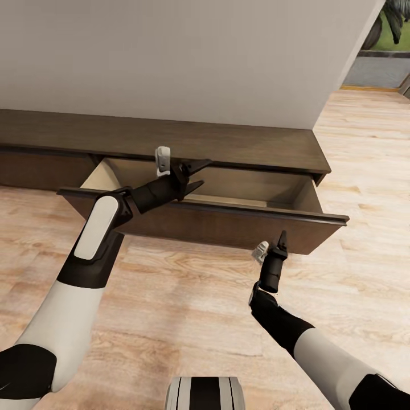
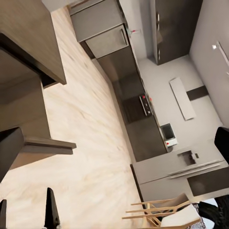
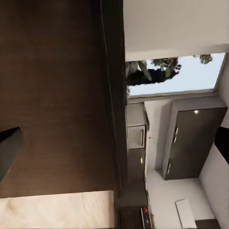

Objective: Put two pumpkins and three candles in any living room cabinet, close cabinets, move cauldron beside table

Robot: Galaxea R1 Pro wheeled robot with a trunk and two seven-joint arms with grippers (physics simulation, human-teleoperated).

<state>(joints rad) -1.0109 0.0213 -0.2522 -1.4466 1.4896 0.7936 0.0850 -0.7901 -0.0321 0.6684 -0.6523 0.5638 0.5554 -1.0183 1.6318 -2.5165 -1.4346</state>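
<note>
A long, low dark cabinet (image 1: 171,139) runs along the wall with one wide drawer (image 1: 228,222) pulled open toward you, its pale inside showing nothing from here; no pumpkin, candle or cauldron is in sight. Your left gripper (image 1: 196,173) hangs over the drawer's back edge, jaws spread and holding nothing, and your right gripper (image 1: 280,242) sits just before the drawer front, jaws spread wide and empty. The front is stiff, handle-less wood, likely sliding easily: push flat on its face.
</note>
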